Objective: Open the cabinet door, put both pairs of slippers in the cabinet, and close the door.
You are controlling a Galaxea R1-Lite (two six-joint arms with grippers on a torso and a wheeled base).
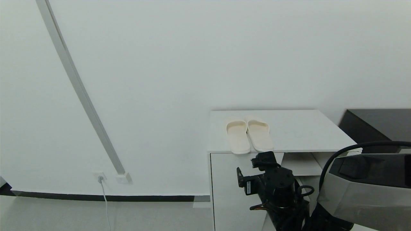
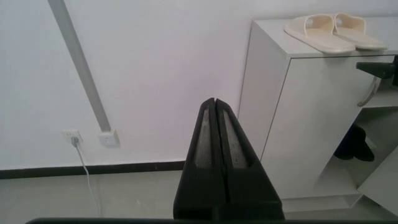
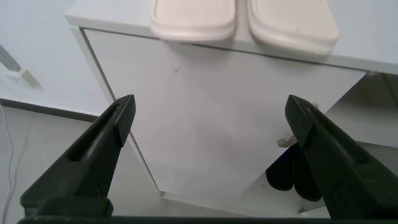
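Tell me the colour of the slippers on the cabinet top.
Cream slippers; clearest in the right wrist view.

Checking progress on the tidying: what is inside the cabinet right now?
Inside the cabinet, dark slippers sit in the lower compartment, partly covered by the door. Whatever lies behind that door cannot be seen. The cream slippers are on top.

A white cabinet (image 1: 305,128) stands on the grey floor (image 1: 96,215) against the wall. On its flat top, left of the middle, a pair of cream slippers (image 1: 249,134) lies close side by side. Their near ends reach just over the front edge. Inside the cabinet, on a low shelf at the right, lie dark slippers (image 2: 354,143).
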